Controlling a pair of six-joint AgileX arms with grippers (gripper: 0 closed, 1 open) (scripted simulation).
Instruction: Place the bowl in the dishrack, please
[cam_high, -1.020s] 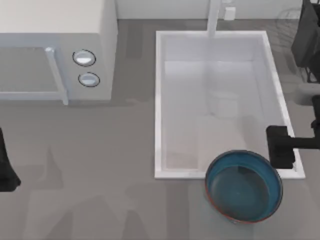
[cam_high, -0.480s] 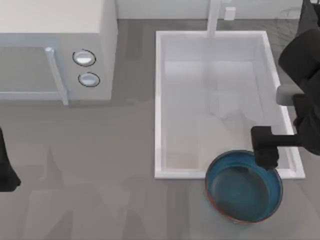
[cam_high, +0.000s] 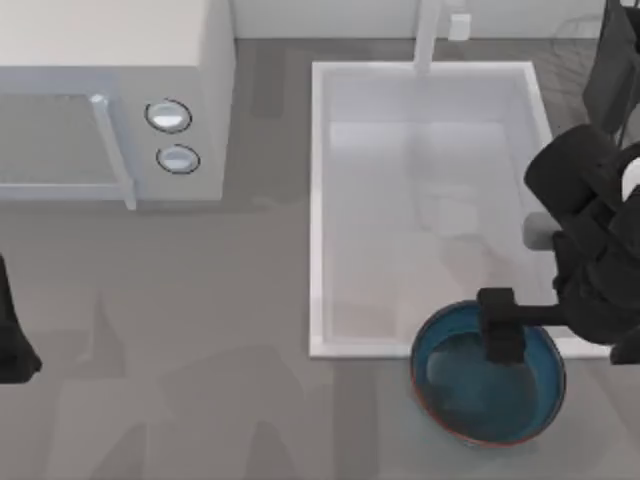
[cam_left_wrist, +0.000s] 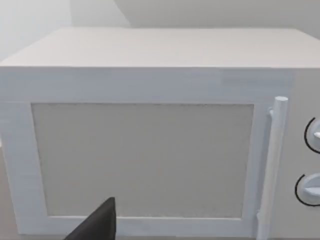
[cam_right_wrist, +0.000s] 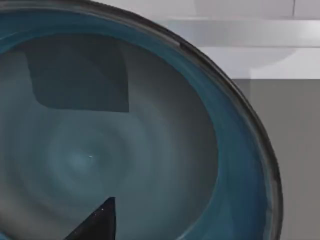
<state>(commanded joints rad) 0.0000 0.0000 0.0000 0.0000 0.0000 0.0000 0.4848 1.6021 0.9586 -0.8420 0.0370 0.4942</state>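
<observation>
The bowl (cam_high: 470, 395) is teal-blue with a reddish-brown rim and sits upright on the grey counter, touching the front edge of the white basin (cam_high: 318, 200). My right gripper (cam_high: 500, 340) hangs over the bowl's far side, just inside its rim, reaching in from the right. The right wrist view looks down into the bowl (cam_right_wrist: 150, 140), with the basin's edge beyond it. The dishrack (cam_high: 572, 35) shows faintly as thin wire at the back right corner, partly hidden by my right arm. My left arm (cam_high: 12, 340) is parked at the far left edge.
A white microwave (cam_high: 110, 100) with two knobs stands at the back left, and it faces the left wrist camera (cam_left_wrist: 145, 150). A white faucet (cam_high: 428, 35) rises behind the basin. Grey counter stretches in front of the microwave.
My right arm has swung in from the right. Its gripper moved left from the basin's right rim to above the bowl. The bowl and left arm have not moved.
</observation>
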